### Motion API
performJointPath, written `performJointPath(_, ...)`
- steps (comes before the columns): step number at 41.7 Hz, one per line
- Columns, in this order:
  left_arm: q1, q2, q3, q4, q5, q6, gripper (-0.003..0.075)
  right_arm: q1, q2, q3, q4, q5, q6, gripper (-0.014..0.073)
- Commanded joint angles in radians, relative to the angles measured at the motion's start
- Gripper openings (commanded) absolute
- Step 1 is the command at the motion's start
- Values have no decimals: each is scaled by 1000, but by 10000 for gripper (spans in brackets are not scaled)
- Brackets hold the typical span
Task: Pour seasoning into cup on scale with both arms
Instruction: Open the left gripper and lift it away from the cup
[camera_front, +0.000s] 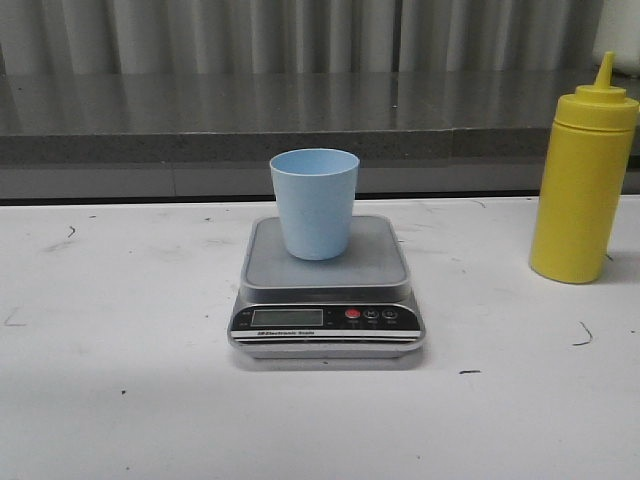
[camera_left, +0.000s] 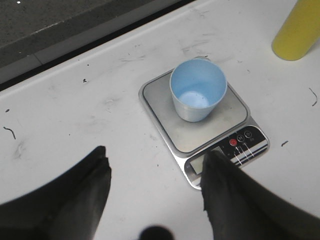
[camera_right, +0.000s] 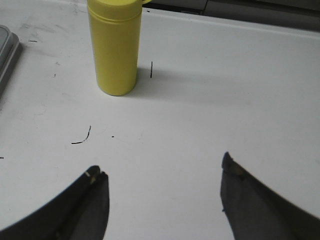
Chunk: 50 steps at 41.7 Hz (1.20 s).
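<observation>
grey ribbed panelling and a dark ledge run across the top of the front view, behind a scuffed white counter (camera_front: 120, 400). the scale (camera_front: 327, 300) sits at centre frame with the cup (camera_front: 314, 203) upright on its steel platform, slightly toward the back; the left wrist view shows the cup empty. the seasoning (camera_front: 583, 185) stands upright at the right edge of the front frame, well apart from the scale, with its nozzle up. the left claw (camera_left: 156, 172) hangs above the counter with its jaws apart and empty, the scale's display end showing just past one finger. the right claw (camera_right: 162, 187) also has its jaws apart and empty, and the bottle stands beyond it in the upper left of that frame, not yet reached. the step in hand appears to be the grasp of the bottle by the right arm. recommended practice: centre the bottle body between the fingers, close on the cylindrical mid-section rather than the tapered shoulder, and squeeze lightly, since the plastic probably yields. the left claw could steady the cup without pressing down on the platform, as any load may alter the reading.
</observation>
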Motion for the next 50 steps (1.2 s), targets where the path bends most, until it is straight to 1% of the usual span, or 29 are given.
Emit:
performJointPath(1, -5, -143, 66, 7, -77, -3, 400, -6, 8, -25, -10, -66, -9, 500)
performJointPath(13, -5, -446, 296, -27, -77, -4, 400, -6, 8, -25, -10, -66, -9, 500)
performJointPath(23, -5, -622, 418, -36, -77, -4, 400, -6, 8, -25, -10, -66, -8, 500)
performJointPath(29, -5, -663, 448, -36, -77, -4, 400, -6, 8, -25, -9, -66, -7, 500)
performJointPath(40, -5, -663, 447, -36, -77, -4, 400, -3, 8, -25, 1, -75, -9, 507)
performJointPath(43, -5, -663, 447, -36, -77, -4, 400, 6, 10, -25, 1, -74, -12, 538)
performJointPath(47, -5, -663, 447, -36, -77, -4, 400, 29, 10, -25, 1, -74, -19, 600)
performJointPath(50, -5, -663, 447, -36, -77, -4, 400, 53, 12, -25, 1, -76, -19, 607)
